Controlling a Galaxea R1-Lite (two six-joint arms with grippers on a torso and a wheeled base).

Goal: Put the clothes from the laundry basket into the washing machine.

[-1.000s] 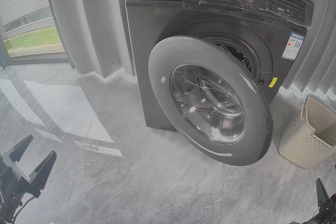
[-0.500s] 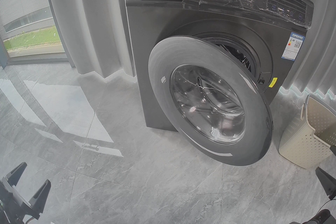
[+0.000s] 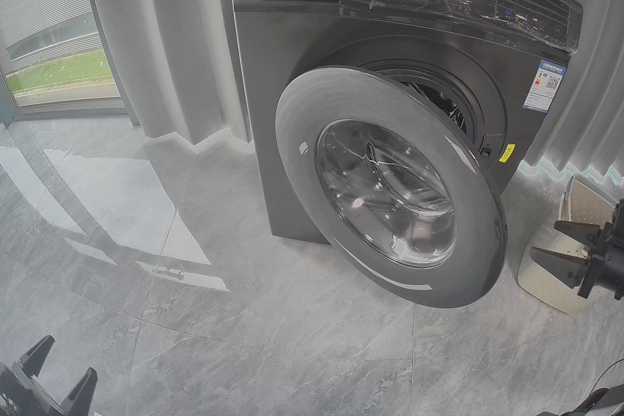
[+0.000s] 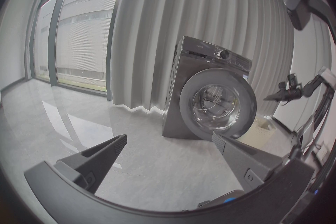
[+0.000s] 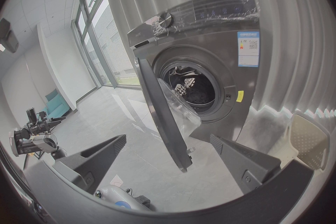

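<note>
Left end effector (image 3: pixel 62 366): fingers spread, empty, high over the floor (image 3: pixel 260 339) at near left.
Right end effector (image 3: pixel 549 240): fingers spread, empty, poised before the laundry basket (image 3: pixel 588 203).
Laundry basket: cream, perforated, on the floor just right of the washing machine (image 3: pixel 292 86); contents cannot be told.
Washing machine: grey front-loader, round door (image 3: pixel 390 190) swung open, drum (image 3: pixel 445 99) exposed.
Curtain (image 3: pixel 162 14): pale, pleated, behind the machine.
</note>
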